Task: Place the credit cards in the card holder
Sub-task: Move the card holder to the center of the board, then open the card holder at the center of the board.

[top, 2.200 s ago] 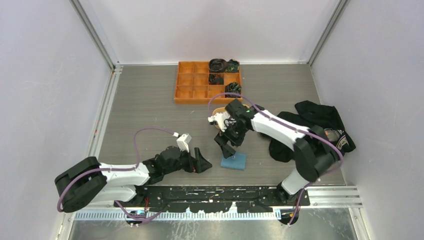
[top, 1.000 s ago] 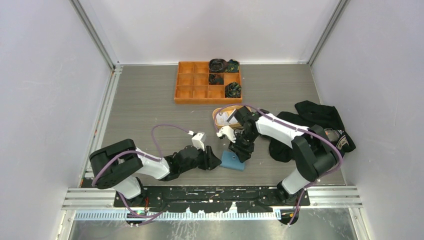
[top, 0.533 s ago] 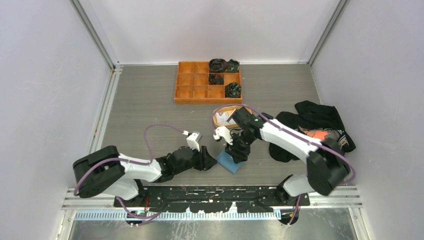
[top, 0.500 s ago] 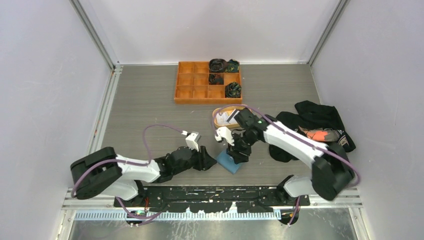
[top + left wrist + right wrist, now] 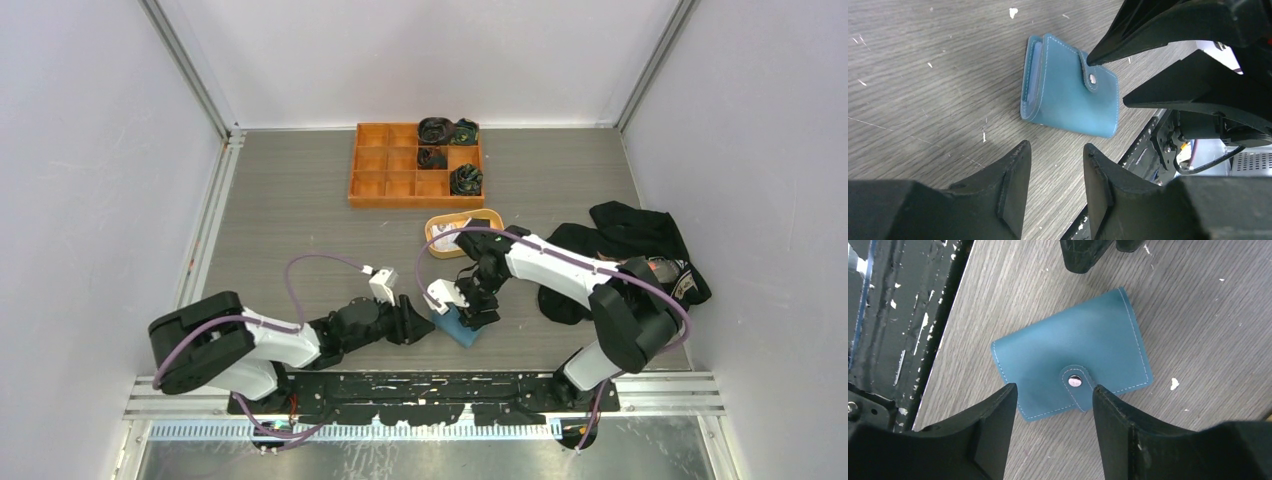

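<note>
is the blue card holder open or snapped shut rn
Shut. The card holder lies folded flat, its snap tab fastened over the cover.

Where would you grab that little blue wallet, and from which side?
Probably across its narrower width, from straight above: the wallet lies flat and snapped shut, so only its outer edges offer a pinch. The right gripper hangs over it, open.

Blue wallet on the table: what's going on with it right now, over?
Left end effector open, empty, beside card holder. Right end effector open, empty, above it. Card holder shut, snap fastened, flat on table.
</note>
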You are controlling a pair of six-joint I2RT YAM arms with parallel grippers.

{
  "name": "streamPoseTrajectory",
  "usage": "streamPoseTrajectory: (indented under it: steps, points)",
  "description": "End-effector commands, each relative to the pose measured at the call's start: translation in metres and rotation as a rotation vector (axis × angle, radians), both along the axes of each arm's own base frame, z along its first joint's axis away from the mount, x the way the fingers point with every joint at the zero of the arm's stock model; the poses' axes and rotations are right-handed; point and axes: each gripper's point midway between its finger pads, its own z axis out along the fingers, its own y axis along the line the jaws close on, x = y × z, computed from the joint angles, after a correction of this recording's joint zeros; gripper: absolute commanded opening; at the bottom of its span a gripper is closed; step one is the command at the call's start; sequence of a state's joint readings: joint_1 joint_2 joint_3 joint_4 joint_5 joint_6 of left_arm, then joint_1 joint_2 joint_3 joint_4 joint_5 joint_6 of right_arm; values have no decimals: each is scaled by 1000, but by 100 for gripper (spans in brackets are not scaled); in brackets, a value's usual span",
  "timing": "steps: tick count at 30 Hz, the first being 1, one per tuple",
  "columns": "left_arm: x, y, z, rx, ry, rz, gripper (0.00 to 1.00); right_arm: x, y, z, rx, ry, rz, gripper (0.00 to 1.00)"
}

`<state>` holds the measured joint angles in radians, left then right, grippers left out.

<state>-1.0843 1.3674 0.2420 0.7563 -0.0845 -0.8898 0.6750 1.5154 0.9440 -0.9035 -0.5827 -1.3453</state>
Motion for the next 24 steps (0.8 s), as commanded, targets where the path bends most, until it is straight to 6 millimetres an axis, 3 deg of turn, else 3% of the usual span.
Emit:
streamPoseTrajectory:
  steps: [1,13,24]
  points:
    - [2,-18,21,-133,-23,-16,43,12,12,4,28,-56,27,61]
    - [5,-38,17,-176,-5,-25,38,14,12,-21,-60,-65,21,49]
    - [11,-49,9,-150,-3,-8,31,14,7,-31,-98,-92,33,40]
